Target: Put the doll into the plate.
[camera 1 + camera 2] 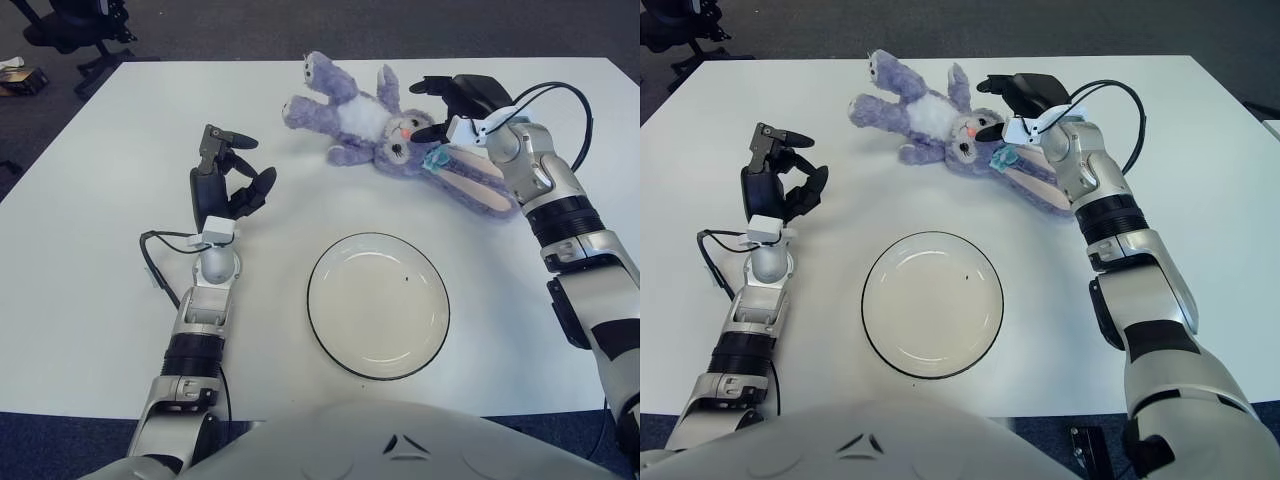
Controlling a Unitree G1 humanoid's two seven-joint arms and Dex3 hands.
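The doll point(365, 115), a purple plush rabbit with a white belly, lies on its back at the far middle of the white table point(90, 180). Its long ears point(480, 185) trail to the right. My right hand point(425, 110) hovers over the doll's head, fingers spread above the face and thumb beside the pink nose, its wrist over the ears. I cannot see a closed grasp. The round plate point(310, 290) with a dark rim sits empty, nearer to me than the doll. My left hand point(228, 180) stands upright to the plate's left, fingers relaxed and holding nothing.
A black cable point(150, 262) loops off my left forearm onto the table. Beyond the far left corner of the table stand an office chair point(75, 25) and a small box point(20, 75) on the dark floor.
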